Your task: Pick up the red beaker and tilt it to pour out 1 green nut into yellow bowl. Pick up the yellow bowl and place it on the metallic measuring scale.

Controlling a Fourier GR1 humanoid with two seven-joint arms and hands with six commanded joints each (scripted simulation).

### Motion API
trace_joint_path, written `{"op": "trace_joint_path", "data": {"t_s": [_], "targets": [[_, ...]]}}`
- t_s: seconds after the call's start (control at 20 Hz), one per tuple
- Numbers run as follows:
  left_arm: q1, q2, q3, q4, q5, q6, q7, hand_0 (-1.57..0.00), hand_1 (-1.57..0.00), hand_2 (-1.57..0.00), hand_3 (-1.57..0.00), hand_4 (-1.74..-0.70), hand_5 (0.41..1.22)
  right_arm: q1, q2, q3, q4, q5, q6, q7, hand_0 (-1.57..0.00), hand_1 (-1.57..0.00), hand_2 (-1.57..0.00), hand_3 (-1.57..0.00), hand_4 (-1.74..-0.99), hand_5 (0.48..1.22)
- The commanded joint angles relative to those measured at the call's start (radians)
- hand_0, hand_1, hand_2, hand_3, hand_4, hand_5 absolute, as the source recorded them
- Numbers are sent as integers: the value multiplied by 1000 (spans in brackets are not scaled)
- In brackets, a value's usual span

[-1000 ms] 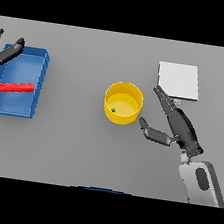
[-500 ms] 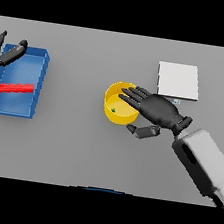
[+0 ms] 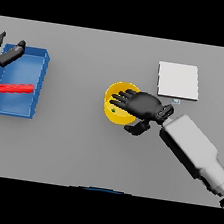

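Take the yellow bowl point(image 3: 115, 110) as your landmark: a round, smooth-walled bowl, sitting on the flat grey table point(image 3: 78, 149). A small green nut point(image 3: 113, 110) lies on its floor. Your right hand point(image 3: 142, 105) is spread flat over the bowl's right half, dark fingers point(image 3: 122, 98) straight and fanned across the rim, thumb point(image 3: 134, 129) hanging just right of the bowl's lower wall. It grips nothing that you can see. The white and grey forearm point(image 3: 194, 151) runs away to the bowl's lower right.

Up and right of the bowl, apart from it, is the scale point(image 3: 178, 81): a thin, pale square plate, matte.

Well left of the bowl sits a blue rectangular tray point(image 3: 38, 81) with raised walls. The red beaker point(image 3: 11, 88) lies on its side in it, a long red bar. Your left hand point(image 3: 5, 54) shows at the tray's upper left corner, fingers loosely extended, empty.
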Motion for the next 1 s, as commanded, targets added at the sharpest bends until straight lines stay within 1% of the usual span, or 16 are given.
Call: {"op": "trace_joint_path", "data": {"t_s": [0.0, 0.05, 0.1, 0.15, 0.25, 0.3, 0.4, 0.5, 0.55, 0.6, 0.65, 0.7, 0.75, 0.85, 0.9, 0.95], "targets": [[1, 5, 1, -11, -1, 7, 6, 1, 1, 1, 1, -724, 688, -10, 4, 14, 18, 9, 8, -6, 1, 1, 1, 1, -1250, 708], [5, 11, 4, -3, 1, 2, 1, 1, 1, 1, 1, -723, 688, -22, 1, 24, 38, 16, 19, -16, 1, 1, 1, 1, -1259, 714], [12, 8, 2, 0, -2, 5, -6, 1, 1, 1, 1, -723, 684, -35, 7, 29, 44, 17, 37, -8, 1, 1, 1, 1, -1266, 720], [13, 16, 7, -12, 4, 1, -10, 1, 1, 1, 1, -721, 682, -43, 8, 35, 61, 22, 38, -15, 1, 1, 1, 1, -1270, 727], [13, 19, 3, -14, 2, -8, -10, 1, 1, 1, 1, -716, 686, -54, 22, 45, 78, 24, 53, -12, 1, 1, 1, 1, -1281, 740], [17, 14, 4, -16, 2, 2, -17, 1, 1, 1, 1, -717, 688, -68, 34, 48, 103, 29, 53, -1, 1, 1, 1, 1, -1290, 746], [20, 19, 15, -12, 15, -4, -19, 1, 1, 1, 1, -719, 686, -59, 33, 31, 93, 8, 66, 2, 1, 1, 1, 1, -1305, 763], [28, 19, 14, -14, 10, 4, -26, 1, 1, 1, 1, -713, 686, -51, 51, 24, 88, -5, 94, 39, -3, -16, -19, -43, -1336, 810], [24, 20, 10, -24, 7, 7, -24, 1, 1, 1, 1, -712, 689, -52, 54, 25, 91, -3, 97, 41, -110, -97, -86, -96, -1360, 842], [25, 22, 10, -25, 7, 7, -20, 1, 1, 1, 1, -714, 691, -53, 49, 30, 101, 2, 96, 28, -287, -236, -176, -173, -1387, 873], [21, 20, 11, -18, 8, 4, -19, 1, 1, 1, 1, -716, 692, -61, 43, 37, 96, 8, 99, 18, -544, -473, -310, -262, -1420, 943], [10, 25, 16, -6, 12, -7, -8, 1, 1, 1, 1, -719, 692, -59, 36, 43, 95, 13, 92, 8, -750, -693, -476, -351, -1454, 999], [4, 21, 15, -7, 11, -8, -6, 1, 1, 1, 1, -719, 692, -62, 37, 39, 99, 8, 91, -5, -914, -869, -695, -456, -1512, 1043], [17, 19, 13, -15, 9, -3, -26, 1, 1, 1, 1, -722, 696, -61, 31, 38, 99, 0, 90, -33, -1150, -1121, -1010, -716, -1586, 1107], [23, 16, 13, -21, 10, 5, -29, 1, 1, 1, 1, -724, 696, -58, 32, 37, 102, -4, 78, -36, -1235, -1211, -1122, -834, -1614, 1130], [25, 20, 13, -23, 10, 9, -23, 1, 1, 1, 1, -725, 699, -63, 33, 38, 103, -4, 74, -29, -1302, -1283, -1164, -941, -1640, 1148]]}}
